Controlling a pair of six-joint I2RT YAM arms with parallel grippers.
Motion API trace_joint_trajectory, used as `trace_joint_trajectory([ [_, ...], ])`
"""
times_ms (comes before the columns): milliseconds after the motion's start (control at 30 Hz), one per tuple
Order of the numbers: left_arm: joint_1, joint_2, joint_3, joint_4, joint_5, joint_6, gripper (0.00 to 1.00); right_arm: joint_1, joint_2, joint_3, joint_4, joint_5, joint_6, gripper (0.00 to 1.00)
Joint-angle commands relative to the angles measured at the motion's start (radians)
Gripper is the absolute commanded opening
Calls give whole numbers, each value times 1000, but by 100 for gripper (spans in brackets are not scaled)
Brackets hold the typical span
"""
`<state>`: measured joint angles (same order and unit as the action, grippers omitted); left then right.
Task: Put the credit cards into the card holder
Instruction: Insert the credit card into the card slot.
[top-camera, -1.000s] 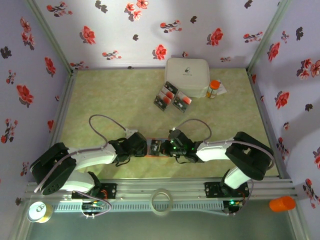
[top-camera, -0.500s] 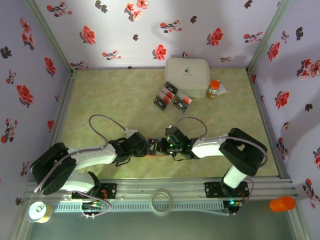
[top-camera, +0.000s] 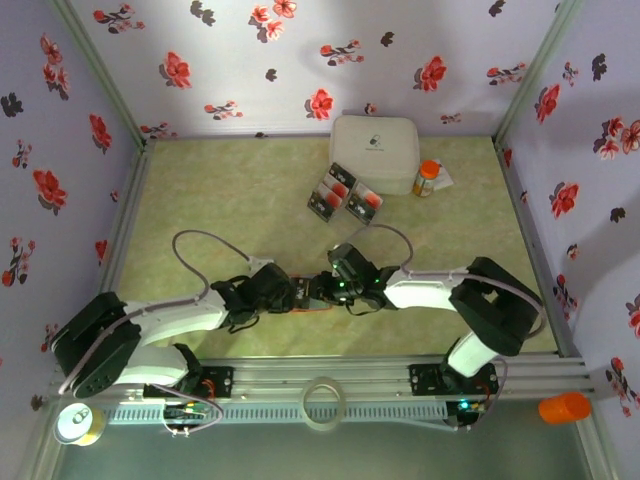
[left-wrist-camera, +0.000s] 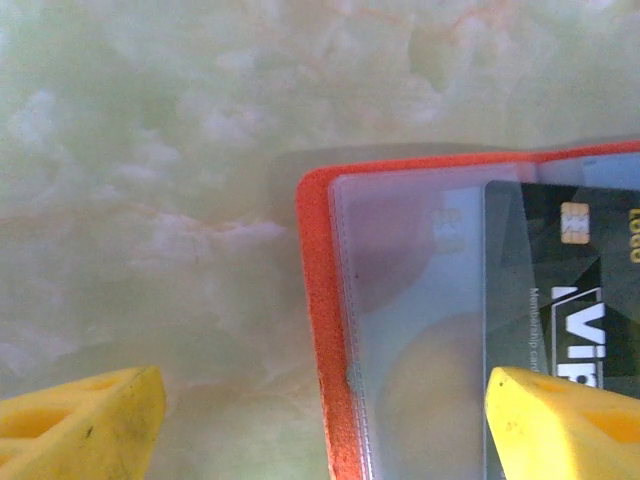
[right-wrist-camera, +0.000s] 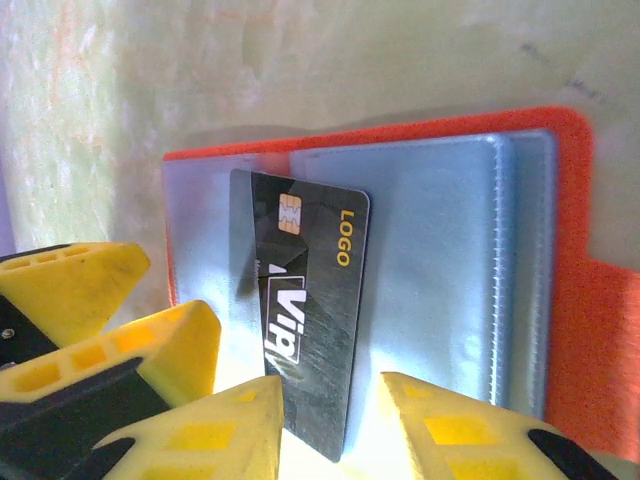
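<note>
My right gripper (right-wrist-camera: 325, 395) stands a little way apart around the near end of a black card (right-wrist-camera: 305, 300). One finger (right-wrist-camera: 230, 430) is at the card's edge and there is a gap between the card and the other, so I judge it is not clamped. The card lies slanted on the clear pockets of the open holder (right-wrist-camera: 575, 290), chip end away from me. Whether its far end is tucked under a sleeve or only resting on top, I cannot tell. My left gripper (left-wrist-camera: 325, 400) is spread wide and grips nothing. One fingertip (left-wrist-camera: 90, 420) is over bare table to the left of the holder's orange rim (left-wrist-camera: 320, 300), and the other is over the pocket by the same card (left-wrist-camera: 590, 280). It looks placed to steady the holder, but I cannot see whether it presses down. From above, the holder (top-camera: 312, 296) sits on the table (top-camera: 220, 190) near the front edge, between my two grippers, which meet over it. Well beyond it, the other cards (top-camera: 345, 197) lie in a small cluster just beside the white box (top-camera: 375, 150), with a pill bottle (top-camera: 428, 178) to the right of the box. By my reckoning the task is early. At best one card is being seated, it may need a push home, and the whole far cluster is yet to be fetched and slotted.
</note>
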<state>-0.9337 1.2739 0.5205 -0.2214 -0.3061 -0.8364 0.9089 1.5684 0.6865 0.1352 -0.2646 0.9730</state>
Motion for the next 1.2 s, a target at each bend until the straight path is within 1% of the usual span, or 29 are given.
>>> trace_joint_trajectory([
  [0,43,-56,-4,-62,-12,-15,85,-10,-42,67,-157,42,-99,32],
  [167,127,-96,-17,-99,-4,0,85,-8,-18,140,-247,62,-169,29],
  [267,152,-96,-29,-101,10,7,85,-7,12,170,-265,67,-191,26],
  [333,156,-90,-36,-94,14,8,85,-6,32,183,-266,66,-199,22],
  [533,165,-37,-41,-85,16,9,84,5,88,221,-268,61,-215,15],
  [1167,175,103,-17,-17,28,59,84,38,272,346,-289,39,-237,12],
])
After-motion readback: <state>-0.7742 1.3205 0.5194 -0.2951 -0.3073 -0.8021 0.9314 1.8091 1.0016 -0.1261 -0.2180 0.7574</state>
